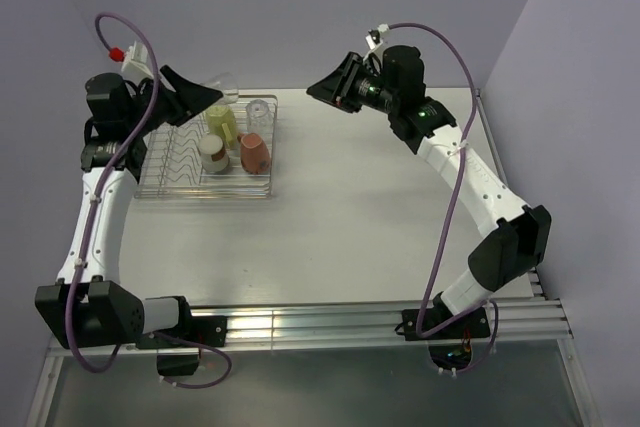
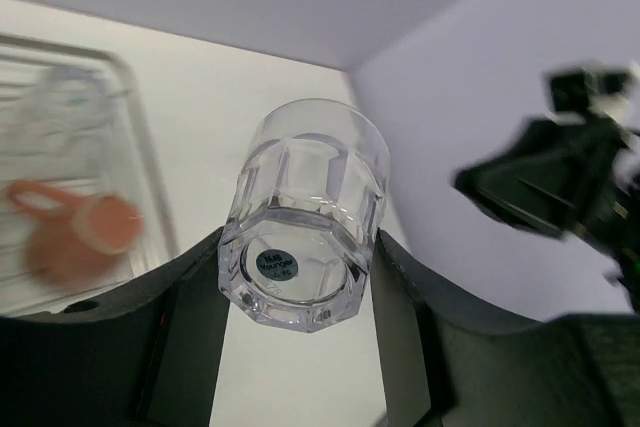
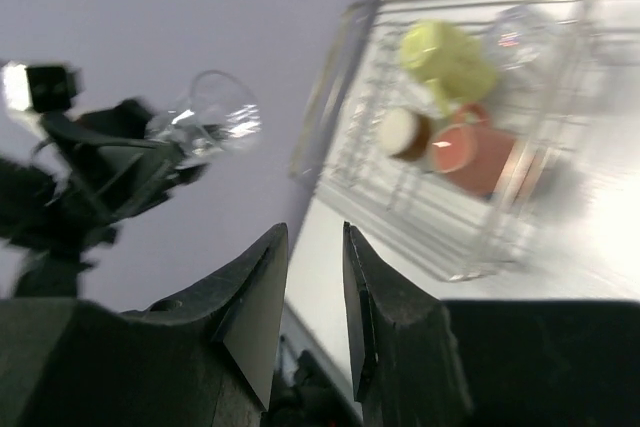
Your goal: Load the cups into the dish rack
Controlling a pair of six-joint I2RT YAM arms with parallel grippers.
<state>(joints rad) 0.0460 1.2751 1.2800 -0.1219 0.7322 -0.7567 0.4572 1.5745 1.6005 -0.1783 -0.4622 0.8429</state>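
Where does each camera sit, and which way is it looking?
Top camera: high above and behind the robot, looking down at the table, the rack, the left arm and the right arm.
Left wrist camera: on the left arm, looking along the left tool, which grips a glass; both its fingers show.
Right wrist camera: on the right arm, looking across at the rack and four cups; the right tool shows.
Shared: both wrist views show the glass, the rack and the other arm's tool.
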